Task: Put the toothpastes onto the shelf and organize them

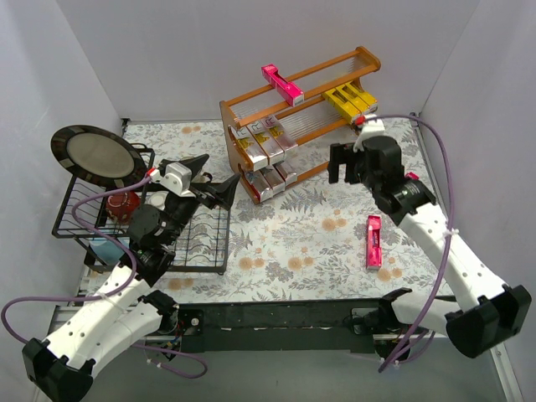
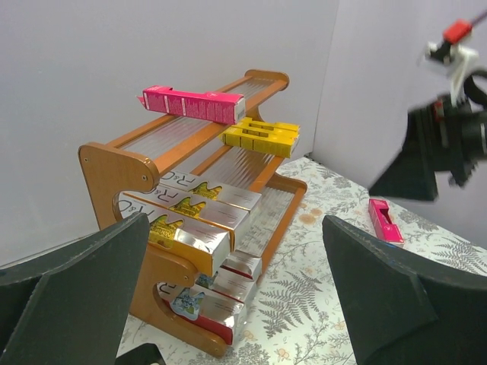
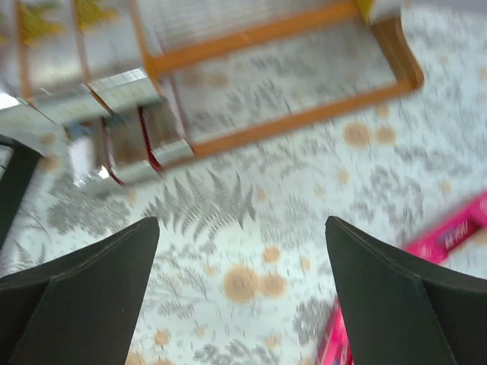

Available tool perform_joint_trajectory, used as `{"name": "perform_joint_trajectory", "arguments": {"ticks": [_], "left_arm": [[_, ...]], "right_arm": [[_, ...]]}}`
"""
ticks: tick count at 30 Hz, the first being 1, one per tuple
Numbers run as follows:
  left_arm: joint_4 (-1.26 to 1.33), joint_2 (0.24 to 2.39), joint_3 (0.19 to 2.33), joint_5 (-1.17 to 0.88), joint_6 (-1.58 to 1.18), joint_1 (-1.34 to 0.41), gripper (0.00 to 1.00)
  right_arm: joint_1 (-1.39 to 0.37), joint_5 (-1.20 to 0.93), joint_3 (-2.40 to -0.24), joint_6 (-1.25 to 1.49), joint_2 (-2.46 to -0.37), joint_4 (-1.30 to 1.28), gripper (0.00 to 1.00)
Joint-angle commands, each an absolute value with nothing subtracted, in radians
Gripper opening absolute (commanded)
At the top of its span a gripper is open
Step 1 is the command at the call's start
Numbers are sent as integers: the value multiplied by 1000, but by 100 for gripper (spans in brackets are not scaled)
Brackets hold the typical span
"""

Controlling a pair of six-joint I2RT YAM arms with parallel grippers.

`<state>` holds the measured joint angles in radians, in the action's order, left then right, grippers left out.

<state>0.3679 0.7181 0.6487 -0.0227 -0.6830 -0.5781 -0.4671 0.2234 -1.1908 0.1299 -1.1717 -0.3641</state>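
Note:
The orange-brown shelf (image 1: pixel 243 99) stands at the back of the table. A magenta toothpaste (image 1: pixel 281 84) lies on its top tier. Yellow toothpastes (image 1: pixel 350 100) and silver-gold ones (image 1: pixel 266 142) lie on the middle tier, and silver ones (image 1: pixel 272 180) on the left end of the bottom tier. Another magenta toothpaste (image 1: pixel 374 241) lies flat on the table at the right. My right gripper (image 1: pixel 346 172) hangs open and holds nothing, in front of the shelf's right end and above the table. My left gripper (image 1: pixel 208 177) is open and holds nothing, left of the shelf and facing it (image 2: pixel 103 163). The right wrist view is blurred.
A black wire dish rack (image 1: pixel 84 219) stands at the left with a dark plate (image 1: pixel 96 155) and a red mug (image 1: pixel 124 203) in it. White walls close in the back and both sides. The fern-print cloth (image 1: pixel 293 243) covers the table.

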Motion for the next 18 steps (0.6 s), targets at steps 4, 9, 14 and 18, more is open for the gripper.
{"name": "perform_joint_trajectory", "arguments": {"ticks": [4, 9, 14, 18], "left_arm": [[373, 706, 660, -26, -692, -580, 98], [373, 719, 658, -26, -692, -580, 98], [373, 723, 658, -35, -698, -580, 98], [373, 724, 660, -38, -698, -580, 98]], "right_arm": [[-437, 387, -850, 402, -931, -521, 99], [-413, 419, -697, 517, -819, -618, 99], [-339, 367, -580, 557, -816, -603, 99], [-272, 315, -519, 542, -837, -534, 94]]}}
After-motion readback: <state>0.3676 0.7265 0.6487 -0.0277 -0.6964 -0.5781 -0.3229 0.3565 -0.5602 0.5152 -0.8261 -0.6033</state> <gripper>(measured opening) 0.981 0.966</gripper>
